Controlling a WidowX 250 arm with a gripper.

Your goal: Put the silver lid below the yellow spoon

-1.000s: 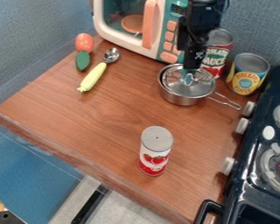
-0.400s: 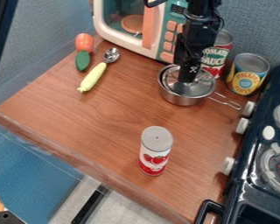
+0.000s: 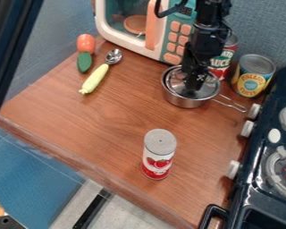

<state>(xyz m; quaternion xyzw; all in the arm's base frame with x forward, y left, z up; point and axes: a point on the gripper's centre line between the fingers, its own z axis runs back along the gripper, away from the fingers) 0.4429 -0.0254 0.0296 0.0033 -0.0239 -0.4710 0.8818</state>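
Observation:
The black gripper (image 3: 193,89) hangs down over the pot, its tip at the middle of the silver lid (image 3: 209,86), where it hides the lid's knob. The lid lies on a small silver pot (image 3: 184,102) in front of the toy microwave. Whether the gripper holds the knob cannot be told. The spoon with a yellow handle (image 3: 95,79) lies at the upper left, its silver bowl toward the back.
Cans (image 3: 253,75) stand behind and right of the pot, whose handle points toward the stove (image 3: 258,179). A red-and-white can (image 3: 158,154) stands near the front. A toy vegetable (image 3: 84,61) lies left of the spoon; the microwave (image 3: 128,27) is behind.
The gripper has come down and slightly toward the front, onto the middle of the lid, covering its knob. A dark bar has entered at the left edge. Lid, pot and spoon have not moved.

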